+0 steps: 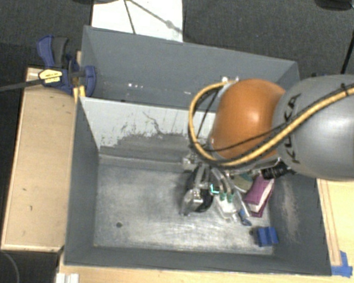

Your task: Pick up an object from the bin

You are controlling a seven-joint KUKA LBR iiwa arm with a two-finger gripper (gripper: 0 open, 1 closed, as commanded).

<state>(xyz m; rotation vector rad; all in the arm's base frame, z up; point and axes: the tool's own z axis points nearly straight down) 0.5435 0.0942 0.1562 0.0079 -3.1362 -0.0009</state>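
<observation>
The white and teal item lies on the bin floor just beside the claw, toward the view's right, a purple box beyond it, and whether the claw is spread or pressed together I cannot tell.

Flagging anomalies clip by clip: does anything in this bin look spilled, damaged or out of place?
Nothing stands out. A purple box and a small blue block lie loose in the bin; its back wall shows only scuffs.
</observation>
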